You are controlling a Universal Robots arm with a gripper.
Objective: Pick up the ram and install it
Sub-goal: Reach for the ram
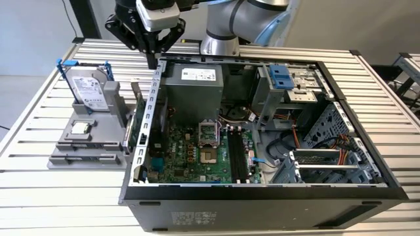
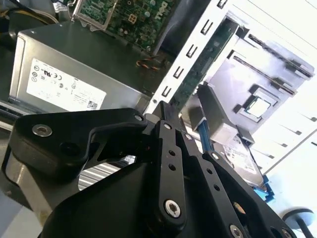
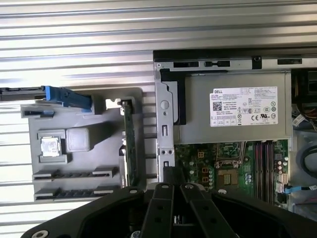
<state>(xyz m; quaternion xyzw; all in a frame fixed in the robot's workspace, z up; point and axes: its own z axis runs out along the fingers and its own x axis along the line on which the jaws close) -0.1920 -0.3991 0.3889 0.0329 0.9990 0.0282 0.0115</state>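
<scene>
here, the ram (image 3: 129, 144), a long thin dark-green memory stick, stands edge-on in a grey plastic holder (image 3: 106, 148) just outside the open black-and-silver computer case (image 1: 262, 206). the black two-finger gripper (image 1: 153, 61) hovers over the case's rear corner, jaws closed on nothing. likely the pick-up approach; a grasp needs jaws parted, square to the strip. inside the case, a grey power supply (image 3: 198, 116) bears a white printed label (image 3: 245, 106).

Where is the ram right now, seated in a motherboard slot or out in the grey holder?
Out. The ram stands on edge in the grey holder beside the case; the motherboard's black slots look empty.
</scene>
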